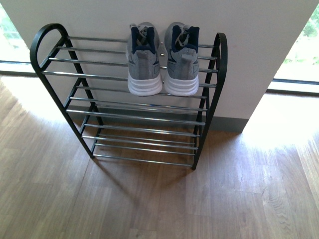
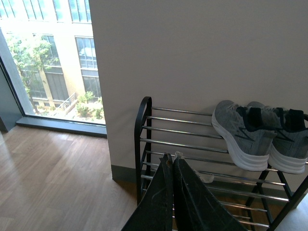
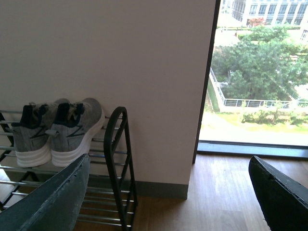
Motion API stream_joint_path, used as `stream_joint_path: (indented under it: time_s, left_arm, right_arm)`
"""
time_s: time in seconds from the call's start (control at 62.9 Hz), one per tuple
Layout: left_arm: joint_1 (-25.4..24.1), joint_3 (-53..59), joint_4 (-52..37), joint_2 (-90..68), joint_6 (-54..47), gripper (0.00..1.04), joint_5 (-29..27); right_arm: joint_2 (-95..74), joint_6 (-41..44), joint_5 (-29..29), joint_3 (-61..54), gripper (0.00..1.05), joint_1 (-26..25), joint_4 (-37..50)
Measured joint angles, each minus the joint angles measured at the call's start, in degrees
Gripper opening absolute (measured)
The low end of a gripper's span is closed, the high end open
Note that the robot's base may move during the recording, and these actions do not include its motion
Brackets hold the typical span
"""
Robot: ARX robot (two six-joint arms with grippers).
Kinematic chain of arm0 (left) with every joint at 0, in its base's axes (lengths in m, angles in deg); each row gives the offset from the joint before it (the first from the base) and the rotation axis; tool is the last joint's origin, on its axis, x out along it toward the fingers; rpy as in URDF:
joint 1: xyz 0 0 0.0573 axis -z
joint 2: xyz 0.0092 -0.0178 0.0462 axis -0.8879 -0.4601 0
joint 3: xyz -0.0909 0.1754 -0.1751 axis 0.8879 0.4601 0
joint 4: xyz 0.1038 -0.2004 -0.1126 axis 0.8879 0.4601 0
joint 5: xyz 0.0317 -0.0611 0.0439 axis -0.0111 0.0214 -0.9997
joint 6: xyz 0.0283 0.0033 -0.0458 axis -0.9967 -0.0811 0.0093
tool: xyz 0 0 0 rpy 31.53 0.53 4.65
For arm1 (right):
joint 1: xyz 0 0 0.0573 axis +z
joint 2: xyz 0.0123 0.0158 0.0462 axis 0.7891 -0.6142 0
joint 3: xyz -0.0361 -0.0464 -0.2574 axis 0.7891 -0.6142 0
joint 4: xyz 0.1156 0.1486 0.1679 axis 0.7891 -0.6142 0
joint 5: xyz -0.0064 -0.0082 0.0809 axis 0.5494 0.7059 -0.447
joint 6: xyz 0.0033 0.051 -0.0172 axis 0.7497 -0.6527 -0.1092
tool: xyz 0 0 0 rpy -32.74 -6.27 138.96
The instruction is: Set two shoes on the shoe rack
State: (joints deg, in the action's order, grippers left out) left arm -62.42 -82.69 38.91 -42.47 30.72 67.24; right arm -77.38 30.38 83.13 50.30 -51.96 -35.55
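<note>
Left claw pressed together, right claw spread wide, both empty. Two shoes sit side by side on top tier of the shoe rack, heels outward. Likely light, soft knit uppers; firm heel or sole rim offers best hold.

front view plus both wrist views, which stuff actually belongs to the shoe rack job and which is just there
Part of the job:
left sneaker and right sneaker, side by side on the top tier
shoe rack
left tool, shut and empty
right tool, open and empty

Just there:
white wall
wood floor
window
trees outside
</note>
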Motion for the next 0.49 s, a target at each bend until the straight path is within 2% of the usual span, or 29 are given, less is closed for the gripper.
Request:
stream_joint_path:
  time_s: [0.079,0.111,0.493]
  left_arm:
    - [0.0,0.0,0.0,0.02,0.0,0.01,0.0]
    - [0.0,0.0,0.0,0.02,0.0,0.05,0.0]
    - [-0.02,-0.02,0.0,0.02,-0.02,0.71,0.09]
  right_arm:
    - [0.0,0.0,0.02,0.0,0.96,-0.02,0.0]
    - [0.0,0.0,0.0,0.0,0.96,-0.02,0.0]
    - [0.02,0.0,0.04,0.0,0.96,-0.02,0.0]
